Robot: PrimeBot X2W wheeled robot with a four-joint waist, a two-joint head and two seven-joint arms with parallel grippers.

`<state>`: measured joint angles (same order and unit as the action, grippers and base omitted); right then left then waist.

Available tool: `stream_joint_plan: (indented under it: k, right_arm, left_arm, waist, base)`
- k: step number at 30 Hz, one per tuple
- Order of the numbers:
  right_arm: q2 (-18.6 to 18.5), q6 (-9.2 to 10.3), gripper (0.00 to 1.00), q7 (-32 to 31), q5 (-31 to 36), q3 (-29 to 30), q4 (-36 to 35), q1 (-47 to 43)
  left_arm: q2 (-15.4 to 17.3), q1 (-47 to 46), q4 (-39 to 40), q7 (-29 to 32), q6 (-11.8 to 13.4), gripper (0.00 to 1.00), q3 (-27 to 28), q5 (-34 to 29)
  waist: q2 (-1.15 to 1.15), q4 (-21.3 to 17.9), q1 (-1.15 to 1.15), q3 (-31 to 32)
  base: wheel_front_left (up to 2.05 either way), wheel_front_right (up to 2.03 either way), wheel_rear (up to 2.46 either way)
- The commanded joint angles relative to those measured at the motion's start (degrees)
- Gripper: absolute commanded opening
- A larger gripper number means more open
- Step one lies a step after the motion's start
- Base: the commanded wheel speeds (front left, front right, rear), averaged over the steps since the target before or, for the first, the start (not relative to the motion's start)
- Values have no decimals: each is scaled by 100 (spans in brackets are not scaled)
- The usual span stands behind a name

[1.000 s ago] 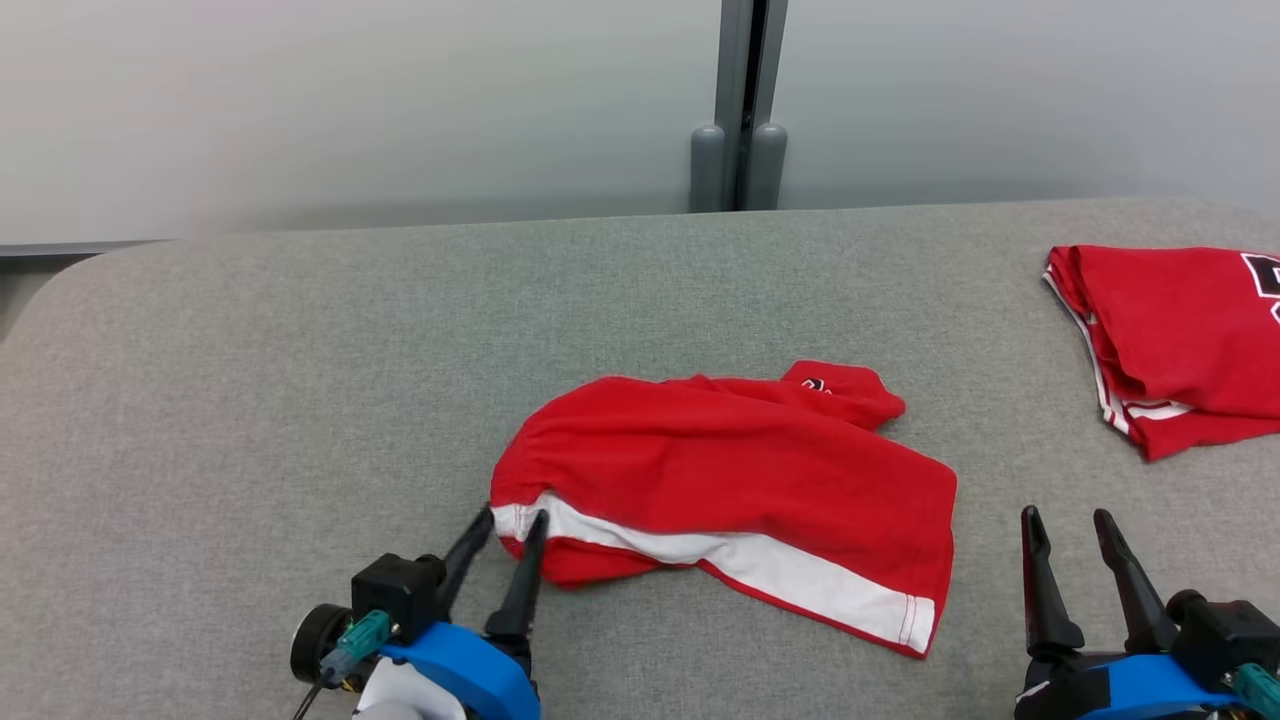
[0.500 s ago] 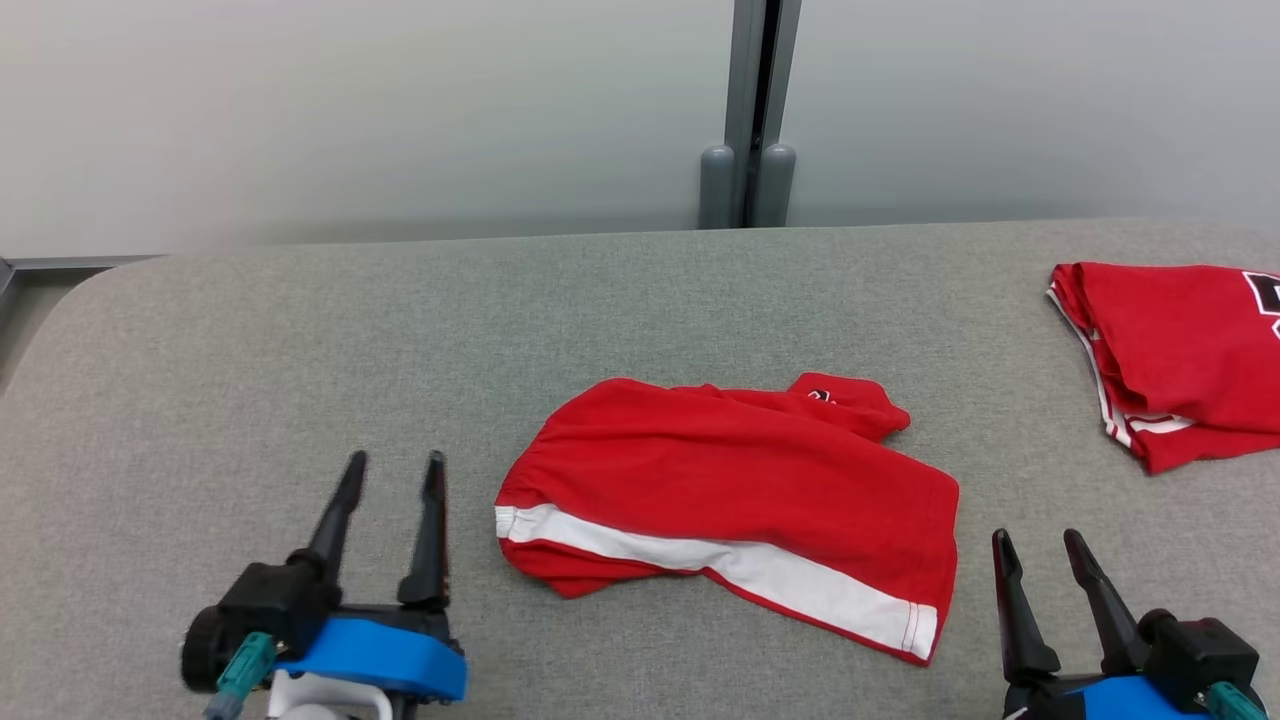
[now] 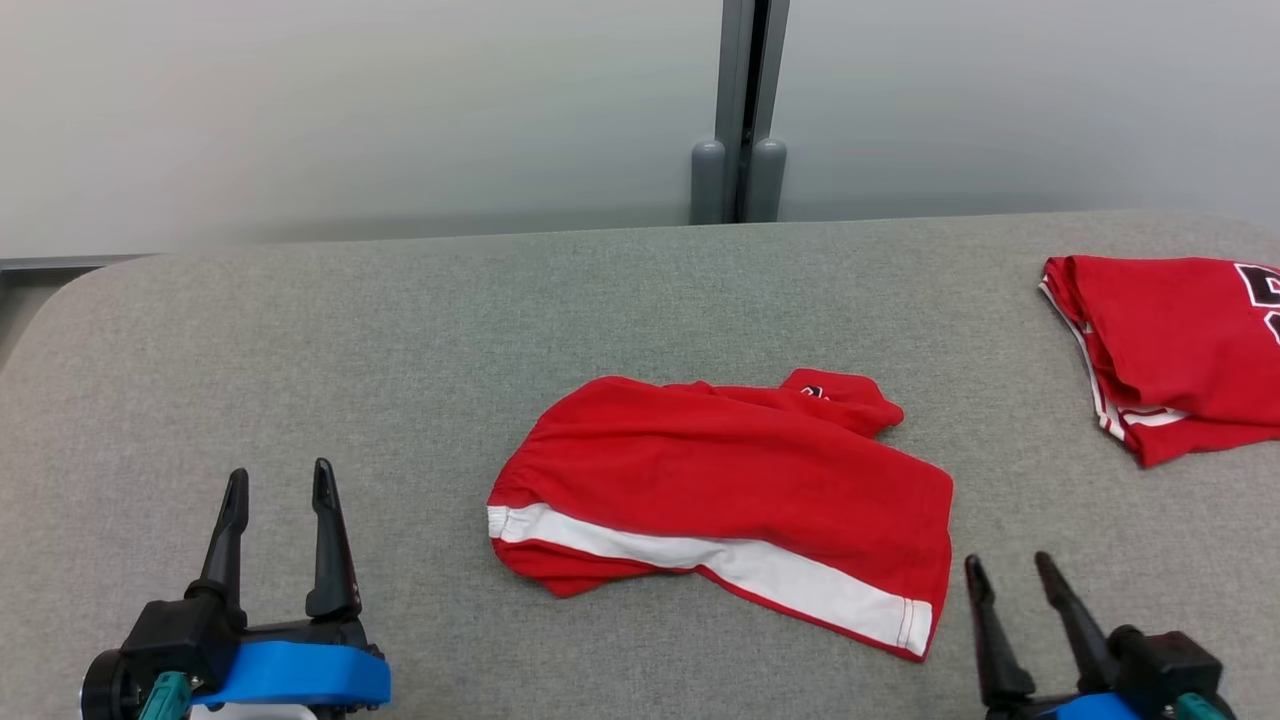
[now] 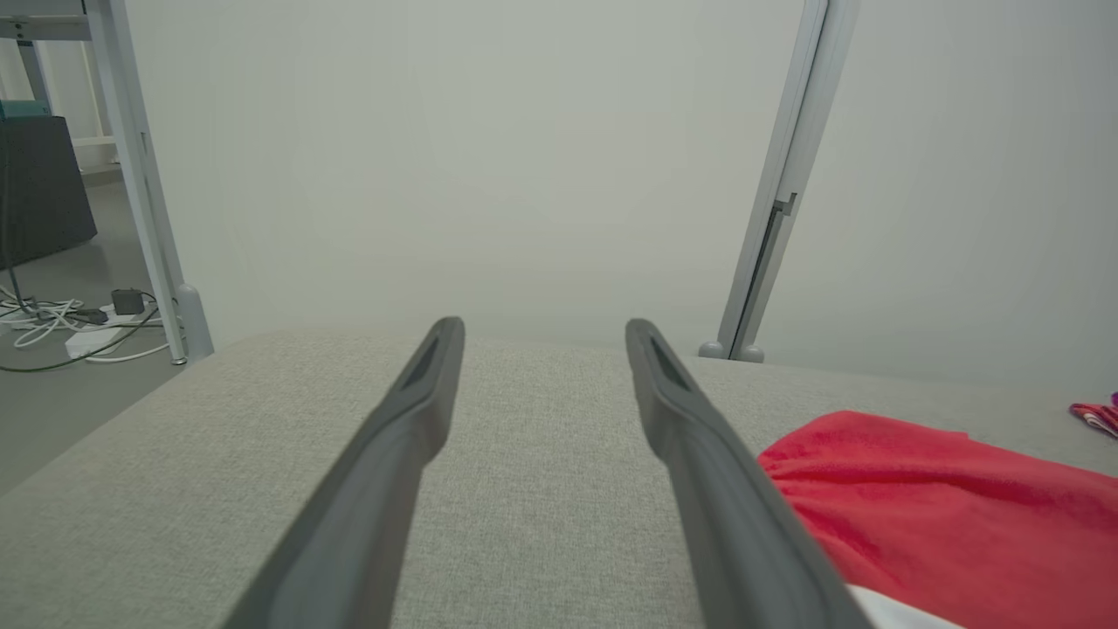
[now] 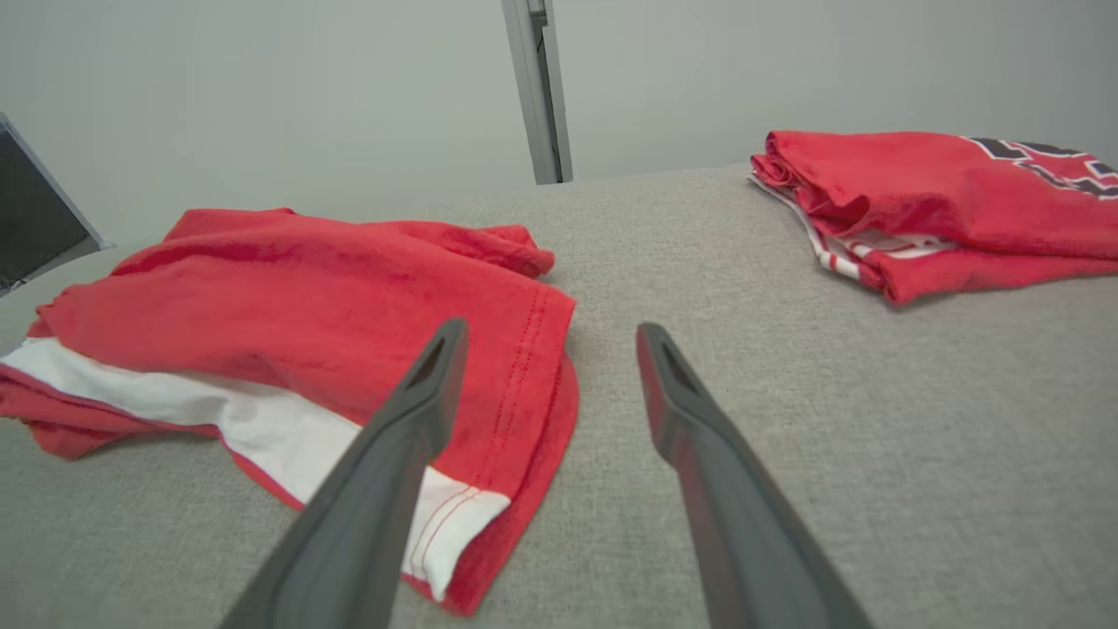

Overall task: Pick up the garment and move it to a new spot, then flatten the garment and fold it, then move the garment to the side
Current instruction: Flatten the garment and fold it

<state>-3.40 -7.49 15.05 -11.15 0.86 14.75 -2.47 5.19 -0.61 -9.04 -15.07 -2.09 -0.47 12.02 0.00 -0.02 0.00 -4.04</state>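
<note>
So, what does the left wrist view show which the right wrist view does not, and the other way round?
Left wrist view, not the right one: the open left gripper, white cables on the floor, and a metal frame leg beside them. Right wrist view, not the left one: the open right gripper, the stitched hem of the red shorts, and the black print on the folded red garment. Both: the red shorts, the grey table and the grey post against the pale wall.
</note>
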Motion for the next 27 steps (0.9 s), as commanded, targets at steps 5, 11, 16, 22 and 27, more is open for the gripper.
stream_joint_plan:
  k: [5, 11, 16, 22, 27]
  right_arm:
    - [-111, -1, 100, -57, -135, -504, 396, -19]
    - [-101, -1, 100, -70, -321, -920, 928, 89]
    - [-94, -1, 100, -40, -410, -1204, 1288, 273]
    - [-84, -1, 100, -6, -532, -1400, 1578, 605]
    - [-94, -1, 100, 12, -681, -1401, 1630, 841]
  left_arm:
    - [-116, -135, -51, -13, -191, 100, 95, -182]
    - [-185, -249, -98, -13, -295, 100, 137, -262]
    - [-216, -329, -140, -13, -353, 100, 132, -308]
    - [-231, -396, -276, -14, -441, 100, -12, -287]
    - [-227, -493, -784, -13, -538, 100, -547, 12]
  waist:
    - [0, 50, 0, -97]
    - [0, 110, 0, -221]
    - [0, 144, 0, -311]
    - [0, 154, 0, -378]
    - [0, 132, 0, -410]
  base:
    - [0, 0, 0]
    - [0, 0, 0]
    - [0, 0, 0]
    - [0, 0, 0]
    - [0, 0, 0]
